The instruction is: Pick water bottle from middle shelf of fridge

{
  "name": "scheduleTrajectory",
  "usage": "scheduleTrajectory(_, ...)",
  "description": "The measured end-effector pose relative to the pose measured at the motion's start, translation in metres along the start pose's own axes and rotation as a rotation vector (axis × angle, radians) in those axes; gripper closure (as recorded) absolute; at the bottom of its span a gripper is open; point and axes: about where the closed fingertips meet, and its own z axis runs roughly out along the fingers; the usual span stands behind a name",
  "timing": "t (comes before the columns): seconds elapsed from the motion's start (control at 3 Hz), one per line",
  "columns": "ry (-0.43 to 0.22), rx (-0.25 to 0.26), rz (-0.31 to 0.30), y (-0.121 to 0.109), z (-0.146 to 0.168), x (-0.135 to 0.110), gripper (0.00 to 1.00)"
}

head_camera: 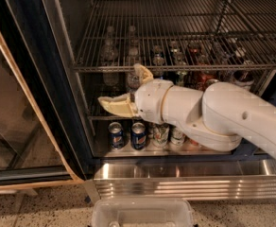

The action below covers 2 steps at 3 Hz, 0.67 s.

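Observation:
The fridge [43, 79] stands open with its dark frame at the left. The water bottle [132, 82], clear and ribbed, stands on the middle shelf [94, 116], a wire rack largely hidden by my arm. My gripper [127, 88] is in front of the shelves, open. One cream finger [115, 106] points left below the bottle and the other finger [143, 73] points up at its right side. The bottle shows between them. Whether the fingers touch it I cannot tell.
An upper wire rack [176, 68] spans the fridge above my gripper. A second clear bottle [110, 77] stands left of the first. More bottles and cans [199, 77] line the shelf to the right. Soda cans [138, 135] stand on the floor. A ribbed steel base panel [176, 186] and a clear bin [142, 214] lie below.

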Motion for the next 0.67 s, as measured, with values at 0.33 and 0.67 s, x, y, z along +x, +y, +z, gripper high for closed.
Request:
scheduleTrajectory(0.33,-0.064,0.044,0.027,-0.003,0.022,0.023,0.00)
scheduleTrajectory(0.67,-0.094,0.150,-0.010,-0.008,0.016,0.057,0.00)
